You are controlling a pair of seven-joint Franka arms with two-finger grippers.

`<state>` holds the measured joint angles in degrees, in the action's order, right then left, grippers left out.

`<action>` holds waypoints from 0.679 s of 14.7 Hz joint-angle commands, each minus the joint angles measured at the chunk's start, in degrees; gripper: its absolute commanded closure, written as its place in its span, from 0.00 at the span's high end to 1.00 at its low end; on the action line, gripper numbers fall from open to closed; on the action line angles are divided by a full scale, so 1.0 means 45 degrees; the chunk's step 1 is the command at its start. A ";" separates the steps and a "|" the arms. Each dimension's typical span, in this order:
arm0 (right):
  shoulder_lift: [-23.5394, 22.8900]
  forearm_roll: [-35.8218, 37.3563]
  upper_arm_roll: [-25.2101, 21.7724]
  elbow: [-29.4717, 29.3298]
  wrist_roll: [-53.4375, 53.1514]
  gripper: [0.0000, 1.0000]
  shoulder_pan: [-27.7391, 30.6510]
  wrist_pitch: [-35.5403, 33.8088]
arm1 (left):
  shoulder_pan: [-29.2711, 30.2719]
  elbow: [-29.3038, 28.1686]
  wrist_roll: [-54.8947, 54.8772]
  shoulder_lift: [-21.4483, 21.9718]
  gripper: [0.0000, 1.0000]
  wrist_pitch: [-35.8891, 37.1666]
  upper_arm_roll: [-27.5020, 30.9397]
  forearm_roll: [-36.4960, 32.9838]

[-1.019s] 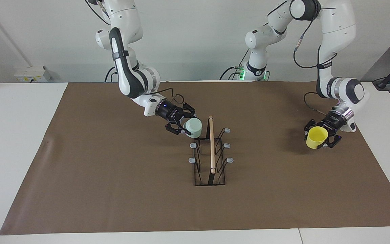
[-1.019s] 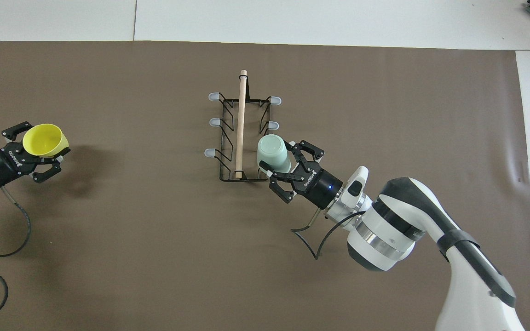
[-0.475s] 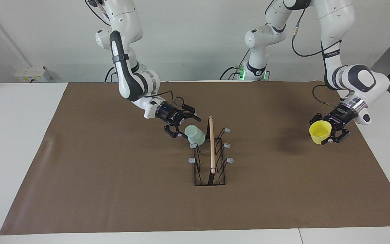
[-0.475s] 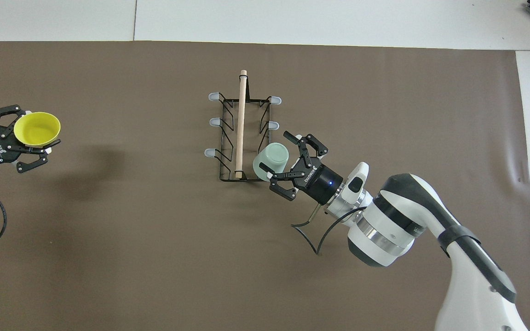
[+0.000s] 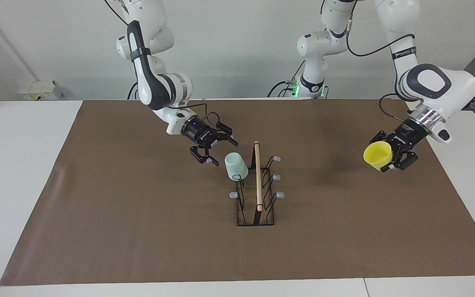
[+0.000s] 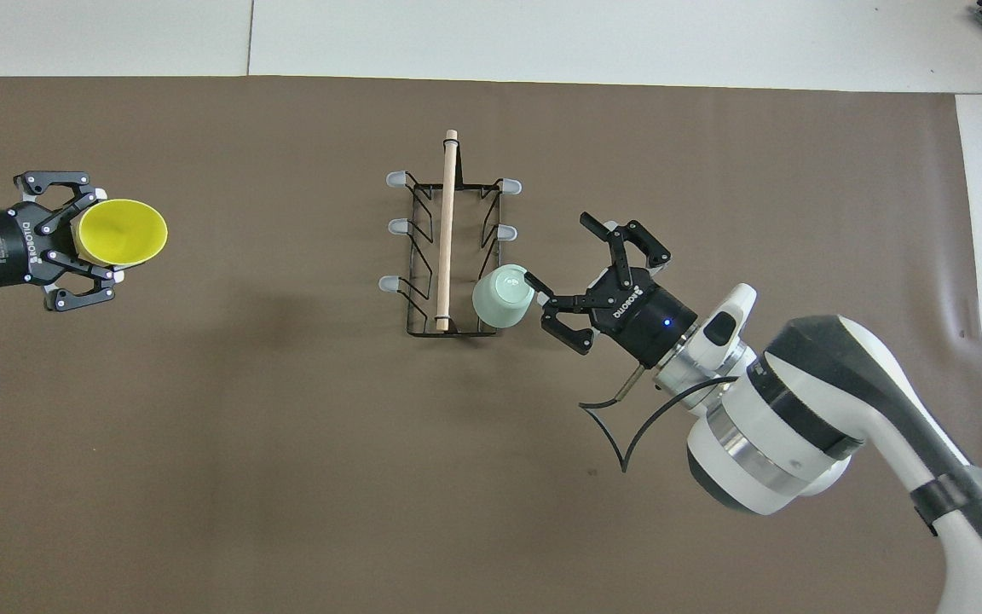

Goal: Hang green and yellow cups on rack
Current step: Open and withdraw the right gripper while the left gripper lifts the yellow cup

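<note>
The black wire rack (image 5: 258, 181) (image 6: 447, 230), topped by a wooden rod, stands mid-mat. The mint green cup (image 5: 236, 166) (image 6: 504, 296) hangs mouth-down and tilted on the rack's prong nearest the robots, on the right arm's side. My right gripper (image 5: 224, 152) (image 6: 559, 249) is open just beside that cup and holds nothing. My left gripper (image 5: 379, 156) (image 6: 107, 239) is shut on the yellow cup (image 5: 375, 153) (image 6: 129, 230). It holds the cup in the air over the mat at the left arm's end, with the mouth turned toward the rack.
A brown mat (image 5: 138, 231) (image 6: 286, 443) covers most of the white table (image 5: 15, 173). A small grey box (image 5: 39, 89) sits at the table's edge near the right arm's base. The rack's other grey-tipped prongs (image 6: 395, 180) are bare.
My right gripper opened, left the green cup on the prong and drew back from it. My left arm rose and swung the yellow cup's mouth toward the rack.
</note>
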<state>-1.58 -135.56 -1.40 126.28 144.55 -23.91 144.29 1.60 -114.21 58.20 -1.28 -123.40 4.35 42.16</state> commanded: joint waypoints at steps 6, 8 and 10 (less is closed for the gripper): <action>-0.0372 0.6483 0.0116 -0.1069 -0.5298 1.00 0.2030 0.0319 | -0.2852 0.0417 0.6375 0.1046 0.00 -0.0371 -0.0009 -0.7058; -0.0586 0.8493 0.0116 -0.1479 -0.6588 1.00 0.2518 0.0299 | -0.3439 0.0632 0.7219 0.1007 0.00 -0.0002 -0.0009 -0.8057; -0.0587 0.9611 0.0096 -0.1616 -0.7936 1.00 0.2656 0.0299 | -0.3849 0.1216 0.8136 0.0851 0.00 0.0622 -0.0048 -0.9363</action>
<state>-2.97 -97.14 -1.54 120.94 114.38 -13.08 145.36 -13.69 -111.62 90.85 3.12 -123.87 3.45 5.12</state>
